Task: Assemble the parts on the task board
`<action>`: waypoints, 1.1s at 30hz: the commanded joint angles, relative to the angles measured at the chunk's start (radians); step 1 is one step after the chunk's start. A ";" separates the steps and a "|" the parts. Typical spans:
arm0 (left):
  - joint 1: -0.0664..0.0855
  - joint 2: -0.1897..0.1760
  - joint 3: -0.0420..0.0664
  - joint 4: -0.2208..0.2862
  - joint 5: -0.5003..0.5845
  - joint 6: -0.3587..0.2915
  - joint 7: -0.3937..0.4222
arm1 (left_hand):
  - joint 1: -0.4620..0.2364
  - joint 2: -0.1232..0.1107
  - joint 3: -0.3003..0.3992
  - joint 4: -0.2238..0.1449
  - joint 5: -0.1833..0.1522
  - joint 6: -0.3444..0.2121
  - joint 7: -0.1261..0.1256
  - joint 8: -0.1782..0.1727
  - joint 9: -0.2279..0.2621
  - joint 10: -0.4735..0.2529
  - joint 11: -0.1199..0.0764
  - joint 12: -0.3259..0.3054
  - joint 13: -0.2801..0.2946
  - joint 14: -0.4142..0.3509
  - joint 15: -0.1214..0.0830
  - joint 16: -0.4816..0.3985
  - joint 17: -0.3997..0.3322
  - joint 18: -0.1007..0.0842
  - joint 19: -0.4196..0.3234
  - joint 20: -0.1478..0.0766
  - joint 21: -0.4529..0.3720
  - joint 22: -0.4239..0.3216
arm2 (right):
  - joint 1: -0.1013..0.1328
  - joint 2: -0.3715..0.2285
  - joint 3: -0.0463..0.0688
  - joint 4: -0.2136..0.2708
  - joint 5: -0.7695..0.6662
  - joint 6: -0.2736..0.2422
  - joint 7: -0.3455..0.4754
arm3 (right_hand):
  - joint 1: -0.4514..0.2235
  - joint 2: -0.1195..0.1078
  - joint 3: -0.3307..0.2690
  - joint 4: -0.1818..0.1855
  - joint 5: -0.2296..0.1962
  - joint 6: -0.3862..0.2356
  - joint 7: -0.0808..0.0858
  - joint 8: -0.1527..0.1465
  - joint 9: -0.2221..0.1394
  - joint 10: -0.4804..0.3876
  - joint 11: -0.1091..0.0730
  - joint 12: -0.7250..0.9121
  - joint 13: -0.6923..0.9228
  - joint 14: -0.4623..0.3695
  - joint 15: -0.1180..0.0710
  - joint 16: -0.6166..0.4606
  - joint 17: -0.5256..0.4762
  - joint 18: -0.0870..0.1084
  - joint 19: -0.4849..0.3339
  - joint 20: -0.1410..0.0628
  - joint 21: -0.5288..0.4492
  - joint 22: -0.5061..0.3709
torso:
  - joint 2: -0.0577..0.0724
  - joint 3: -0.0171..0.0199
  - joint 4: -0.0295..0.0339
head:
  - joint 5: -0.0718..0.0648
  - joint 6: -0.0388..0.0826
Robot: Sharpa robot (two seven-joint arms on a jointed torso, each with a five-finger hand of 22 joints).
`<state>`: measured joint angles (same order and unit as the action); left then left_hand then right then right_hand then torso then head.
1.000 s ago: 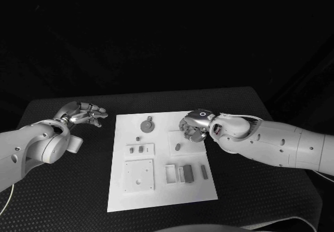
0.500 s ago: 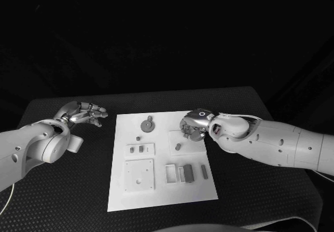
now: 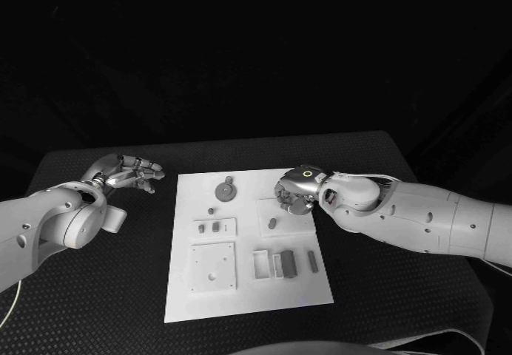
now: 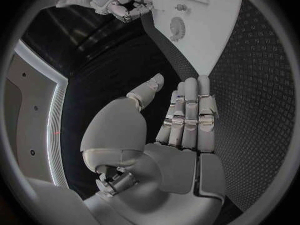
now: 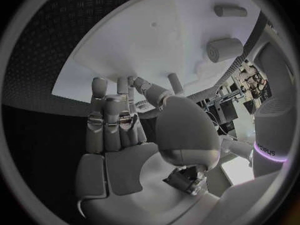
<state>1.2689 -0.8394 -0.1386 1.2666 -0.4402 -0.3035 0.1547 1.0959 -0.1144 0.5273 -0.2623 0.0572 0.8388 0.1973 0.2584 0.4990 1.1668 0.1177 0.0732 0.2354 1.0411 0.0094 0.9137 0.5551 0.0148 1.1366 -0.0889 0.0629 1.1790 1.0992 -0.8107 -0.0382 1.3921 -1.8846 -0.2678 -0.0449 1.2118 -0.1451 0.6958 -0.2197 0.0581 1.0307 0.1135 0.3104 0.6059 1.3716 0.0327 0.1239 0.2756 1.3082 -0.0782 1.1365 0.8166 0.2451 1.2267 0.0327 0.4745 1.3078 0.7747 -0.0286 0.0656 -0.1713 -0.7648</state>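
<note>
Assembly appeared incomplete: several parts (image 3: 286, 264) lay loose on the task board (image 3: 248, 307). The right hand (image 3: 294, 197) hovered above it, grip indeterminable; the left hand (image 3: 128, 174) rested beside it, fingers extended, holding nothing.

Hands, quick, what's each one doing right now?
Left hand: open, holding nothing, beside the task board.
Right hand: over the board; cannot tell if it holds anything.

Grey parts (image 3: 287, 264) flat on white task board (image 3: 246, 296)
</note>
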 commanded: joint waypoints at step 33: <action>0.001 -0.001 0.001 0.002 0.001 0.008 0.005 | -0.003 0.002 -0.005 -0.001 -0.005 -0.010 -0.001 0.003 -0.001 -0.011 -0.001 -0.004 0.002 0.007 -0.002 -0.003 0.002 0.019 0.006 -0.002 0.004 -0.003 | -0.006 0.003 -0.010 -0.011 -0.025 0.064 0.000 | 0.019 -0.045 0.042 -0.028 0.001 -0.034 0.014 -0.024 -0.005 -0.040 0.017 -0.027 0.014 -0.014 0.016 0.011 -0.017 0.017 -0.014 0.003 0.003 0.023 | 0.000 -0.0004 0.0006 | -0.003 -0.003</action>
<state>1.2689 -0.8409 -0.1386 1.2665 -0.4402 -0.3036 0.1535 1.0959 -0.1144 0.5274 -0.2623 0.0572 0.8358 0.1943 0.2584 0.4990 1.1644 0.1149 0.0732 0.2361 1.0411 0.0094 0.9137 0.5556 0.0148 1.1366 -0.0889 0.0629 1.1771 1.1044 -0.8089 -0.0386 1.3891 -1.8862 -0.2517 -0.0410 1.2224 -0.2088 0.7369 -0.2412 0.0658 0.9910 0.1290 0.2829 0.5991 1.3221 0.0514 0.0885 0.2800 1.2916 -0.0572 1.1444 0.7999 0.2534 1.2122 0.0391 0.4744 1.3075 0.7747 -0.0294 0.0662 -0.1743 -0.7684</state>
